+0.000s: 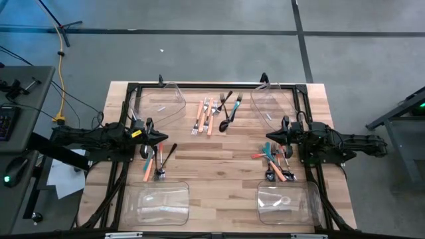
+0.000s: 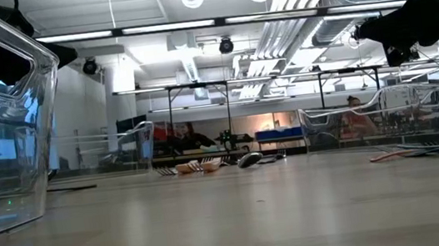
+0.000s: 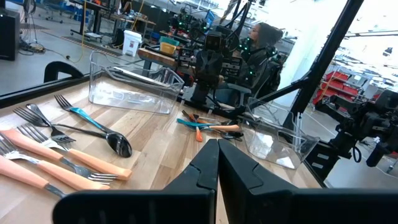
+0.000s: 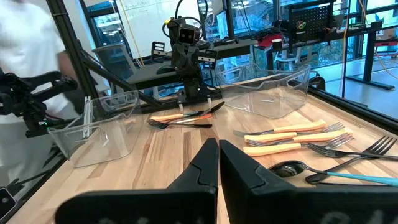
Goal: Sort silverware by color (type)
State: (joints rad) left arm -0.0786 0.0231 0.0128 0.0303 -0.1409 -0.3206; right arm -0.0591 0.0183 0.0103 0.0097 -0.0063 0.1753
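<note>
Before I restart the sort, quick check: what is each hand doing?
Left hand: closed, holding nothing.
Right hand: closed, holding nothing.

You get no readable text, label, brand, number or sign anywhere here: nothing legible on the table, bins, arms or room behind.

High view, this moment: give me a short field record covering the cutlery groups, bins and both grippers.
table: wooden top
middle pile: orange-handled forks beside a black spoon and a teal-handled fork
left pile: mixed cutlery by the left gripper
right pile: mixed cutlery by the right gripper
bins: four clear bins, one near each corner, e.g.
left gripper: shut, holding nothing
right gripper: shut, holding nothing
</note>
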